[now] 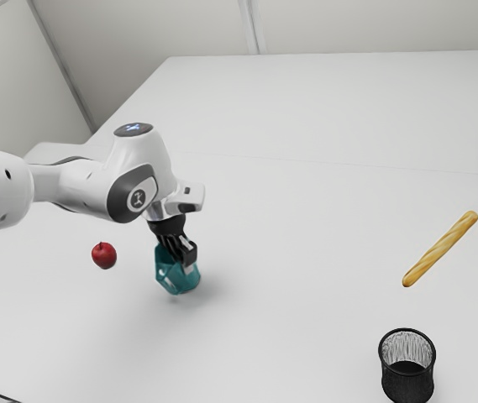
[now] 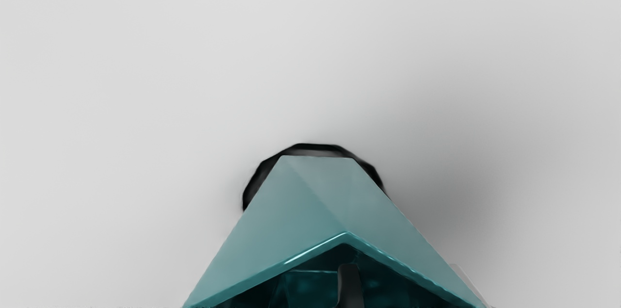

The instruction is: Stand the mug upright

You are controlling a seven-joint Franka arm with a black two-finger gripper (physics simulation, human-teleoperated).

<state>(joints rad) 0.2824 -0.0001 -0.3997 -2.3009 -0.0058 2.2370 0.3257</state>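
Observation:
In the exterior view my gripper point(image 1: 185, 252) points down into the top of the teal mug point(image 1: 178, 281), and its black tip overlaps the mug's upper part. The mug's mouth faces up toward the hand and its handle is on the exterior view's left; it looks roughly upright with some lean. In the wrist view a dark part of the gripper point(image 2: 350, 286) reaches inside the faceted mug point(image 2: 310, 201), whose dark base edge shows beyond the wall. Whether the mug's base rests on the table cannot be told.
A red apple point(image 1: 104, 255) lies on the white table point(image 1: 289, 336), toward the exterior view's left from the mug. Far toward the exterior view's right are a twisted bread stick point(image 1: 440, 249) and a black mesh cup point(image 1: 407, 382).

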